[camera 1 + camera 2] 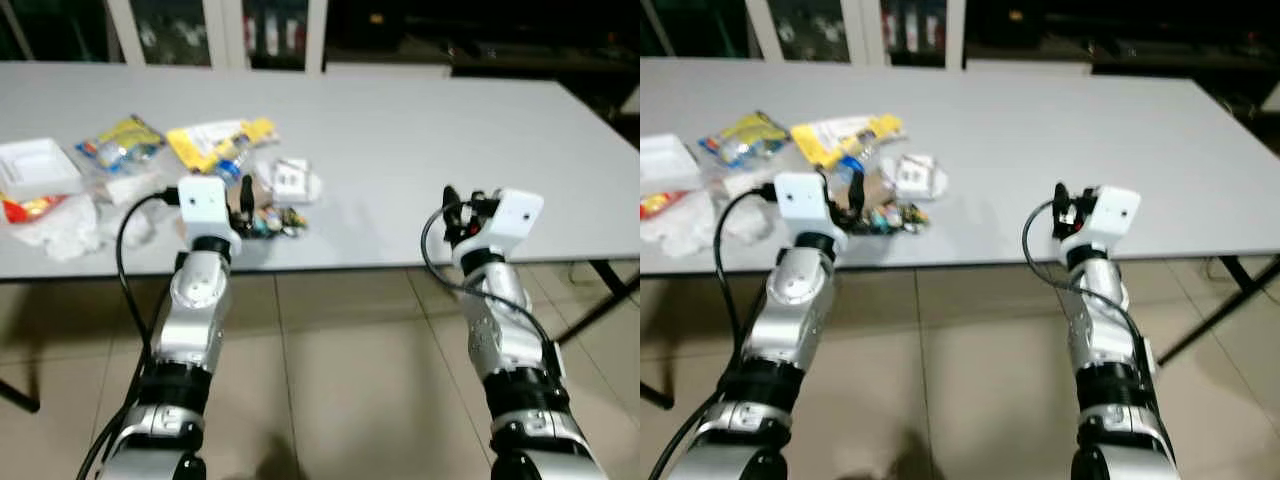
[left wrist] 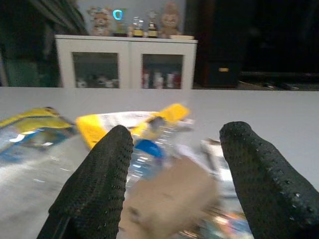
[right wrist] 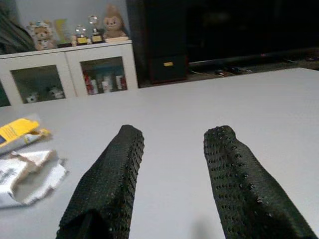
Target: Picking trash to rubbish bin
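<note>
Left wrist view: blurred, seemingly brown crumpled trash between fingers.

trash pile crowds the table's left (right half bare).

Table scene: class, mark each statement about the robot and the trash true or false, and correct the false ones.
1. The left gripper is open, over the trash pile. True.
2. The right gripper grips a wrapper. False: it is open, over bare table.
3. The trash lies on the robot's right. False: it lies on its left.
4. A yellow packet lies among the trash. True.
</note>
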`<state>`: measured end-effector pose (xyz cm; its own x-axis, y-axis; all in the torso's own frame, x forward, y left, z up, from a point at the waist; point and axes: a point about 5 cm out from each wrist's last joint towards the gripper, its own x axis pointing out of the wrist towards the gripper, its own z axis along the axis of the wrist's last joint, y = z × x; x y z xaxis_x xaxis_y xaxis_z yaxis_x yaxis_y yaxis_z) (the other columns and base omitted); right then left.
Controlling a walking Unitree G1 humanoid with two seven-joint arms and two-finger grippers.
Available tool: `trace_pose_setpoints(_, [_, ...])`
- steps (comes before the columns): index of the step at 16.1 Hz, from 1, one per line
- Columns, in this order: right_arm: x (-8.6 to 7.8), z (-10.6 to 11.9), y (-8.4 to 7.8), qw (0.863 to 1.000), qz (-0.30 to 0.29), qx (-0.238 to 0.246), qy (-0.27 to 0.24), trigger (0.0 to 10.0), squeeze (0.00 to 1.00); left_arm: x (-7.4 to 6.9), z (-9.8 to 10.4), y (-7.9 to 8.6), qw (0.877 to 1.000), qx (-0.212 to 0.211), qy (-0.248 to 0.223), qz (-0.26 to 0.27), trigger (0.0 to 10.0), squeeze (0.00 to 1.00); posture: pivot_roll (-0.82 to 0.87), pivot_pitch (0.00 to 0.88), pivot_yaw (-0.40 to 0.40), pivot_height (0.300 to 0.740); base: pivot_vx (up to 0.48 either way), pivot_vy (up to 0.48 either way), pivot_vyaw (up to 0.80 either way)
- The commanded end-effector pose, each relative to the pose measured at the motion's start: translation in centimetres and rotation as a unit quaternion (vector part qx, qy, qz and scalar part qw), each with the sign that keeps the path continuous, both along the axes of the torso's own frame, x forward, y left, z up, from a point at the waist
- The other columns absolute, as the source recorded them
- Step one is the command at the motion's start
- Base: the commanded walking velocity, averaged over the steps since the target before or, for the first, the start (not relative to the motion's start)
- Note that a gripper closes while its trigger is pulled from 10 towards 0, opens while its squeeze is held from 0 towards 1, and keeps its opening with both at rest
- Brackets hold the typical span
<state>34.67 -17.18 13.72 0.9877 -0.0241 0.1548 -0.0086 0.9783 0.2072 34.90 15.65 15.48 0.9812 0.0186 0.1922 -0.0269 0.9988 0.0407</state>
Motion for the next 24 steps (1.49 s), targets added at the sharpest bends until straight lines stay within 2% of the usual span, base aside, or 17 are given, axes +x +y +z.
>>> trace_pose_setpoints(1, [0.19,0.23,0.87,1.000,0.013,0.003,0.000,10.0,0.00,-0.04,0.00,0.61,1.000,-0.002,0.004,0.011,10.0,0.00,0.03,0.059,-0.072,0.740,0.255,0.409,0.00])
trace_pose_setpoints(13, [0.13,0.01,1.04,1.000,0.020,0.000,0.007,10.0,0.00,-0.11,0.23,0.44,1.000,0.001,-0.003,0.012,10.0,0.00,0.03,0.063,-0.073,0.740,0.258,0.352,0.00])
trace_pose_setpoints(15, [0.13,-0.05,1.09,1.000,0.020,-0.001,0.009,10.0,0.00,-0.02,0.24,0.43,1.000,0.020,0.001,0.016,10.0,0.00,0.04,0.063,-0.072,0.740,0.476,0.000,0.00])
trace_pose_setpoints(20, [0.18,-0.03,1.23,1.000,0.021,0.001,0.009,10.0,0.00,-0.05,0.28,0.45,1.000,0.020,-0.005,0.019,10.0,0.00,0.04,0.063,-0.070,0.740,0.477,0.000,0.00])
trace_pose_setpoints(24, [0.16,-0.09,1.41,1.000,0.022,0.002,0.009,10.0,0.00,-0.08,0.45,0.39,1.000,0.020,-0.012,0.015,10.0,0.00,0.04,0.062,-0.069,0.740,0.000,0.000,0.00])
